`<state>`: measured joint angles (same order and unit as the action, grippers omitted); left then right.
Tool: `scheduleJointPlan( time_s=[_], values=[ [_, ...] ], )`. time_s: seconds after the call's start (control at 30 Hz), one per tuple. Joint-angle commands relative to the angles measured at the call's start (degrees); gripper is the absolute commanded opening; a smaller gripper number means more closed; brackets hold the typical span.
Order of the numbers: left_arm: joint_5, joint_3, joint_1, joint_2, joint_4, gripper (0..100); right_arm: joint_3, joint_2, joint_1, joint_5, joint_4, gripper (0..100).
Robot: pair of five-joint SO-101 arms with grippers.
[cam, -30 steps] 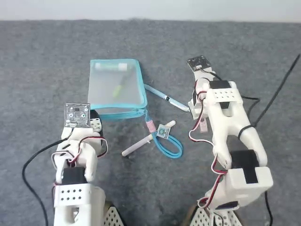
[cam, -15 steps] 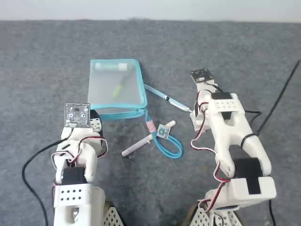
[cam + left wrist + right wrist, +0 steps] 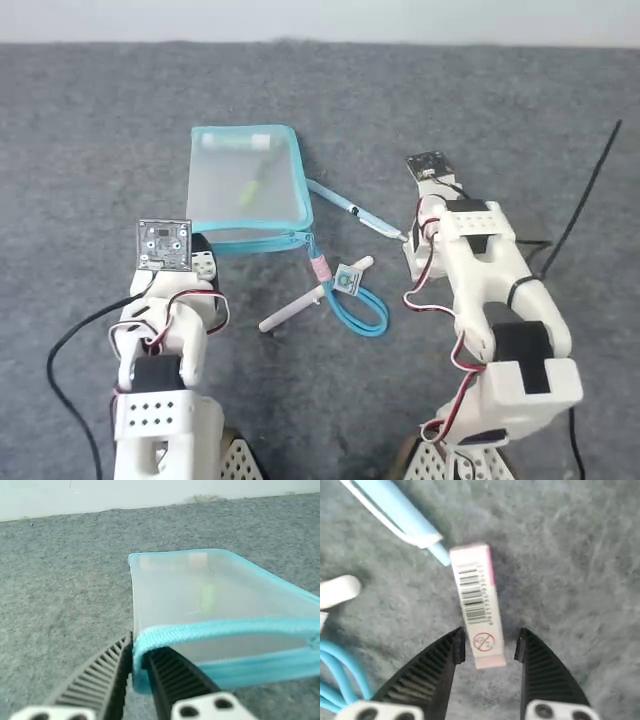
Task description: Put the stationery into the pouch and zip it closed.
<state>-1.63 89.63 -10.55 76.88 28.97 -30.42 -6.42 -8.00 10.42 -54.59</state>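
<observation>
Right wrist view: eraser [image 3: 475, 605] lies between parted fingers [image 3: 432, 672]; pen [image 3: 395, 510] just beyond.

Turquoise trim on grey felt.
Frosted white pouch [image 3: 245, 190] with turquoise edging, green pen [image 3: 255, 185] inside. At its 4 o'clock, a pale-blue pen [image 3: 352, 210]; eraser [image 3: 476, 625] white and pink, black barcode; mat [image 3: 100, 120] speckled grey.
</observation>
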Motion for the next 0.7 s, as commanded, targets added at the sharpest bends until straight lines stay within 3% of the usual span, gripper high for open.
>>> scheduleJointPlan(
  time_s=[0.0,0.2,0.33,0.5,0.67],
  values=[
    [0.79,-0.57,0.35,1.05,-2.20,1,0.18,2.33,-1.80,-0.62,-0.92,15.8],
    [0.79,-0.57,0.26,1.05,-2.20,1,0.26,2.15,-0.66,-0.62,-0.92,2.6],
    [0.79,-0.57,0.26,1.05,-2.20,1,0.44,2.59,1.36,-0.18,-1.80,3.6],
    [0.79,-0.57,0.26,1.05,-2.20,1,7.03,5.14,1.71,-0.18,-12.70,0.4],
    [0.79,-0.57,0.35,1.05,-2.20,1,9.93,19.74,-0.22,2.29,-23.69,0.7]
  ],
)
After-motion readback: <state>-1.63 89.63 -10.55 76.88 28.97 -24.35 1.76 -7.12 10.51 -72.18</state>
